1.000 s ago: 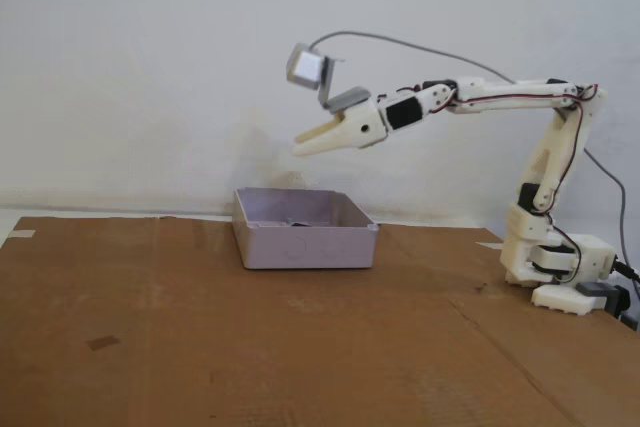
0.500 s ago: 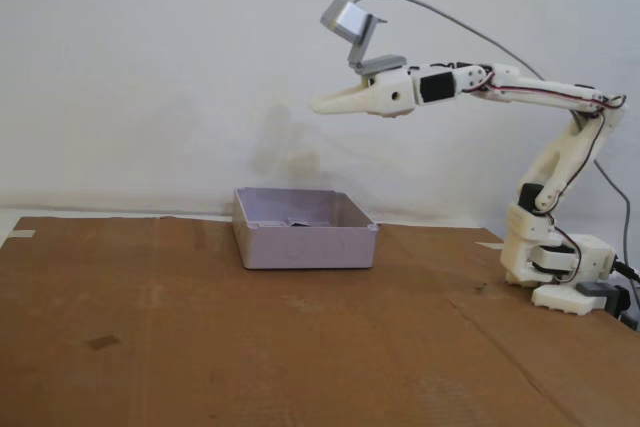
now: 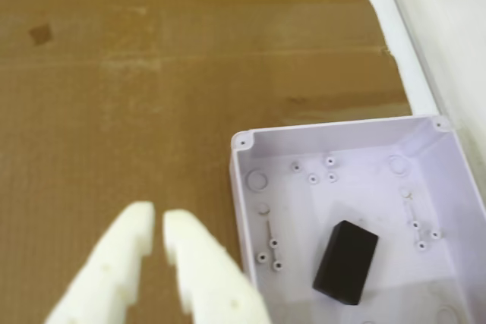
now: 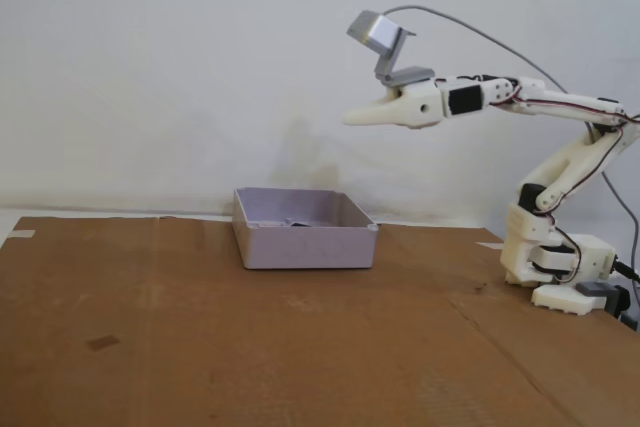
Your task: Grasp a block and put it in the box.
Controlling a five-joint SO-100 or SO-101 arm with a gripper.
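Rising and pulling back toward its base over the last second, the arm [image 4: 560,162] is now stretching out high above the cardboard-covered table [image 4: 200,337], with its tip above the right part of the box in the fixed view rather than above its middle as before. Below it, the box [image 4: 305,244] is sitting where it was, unmoved, near the wall. The gripper [image 3: 156,227] is hanging empty in the wrist view, its two white fingers [image 3: 125,244] nearly together with only a thin slit showing between them and nothing held. Smallest of all, the block [image 3: 346,261] is lying flat on the floor of the box, angled slightly, apart from the walls. Judging by this, the placing step is looking done and the arm is retreating; the next move is probably only calling for the arm to finish folding home, keeping clear of the box rim.
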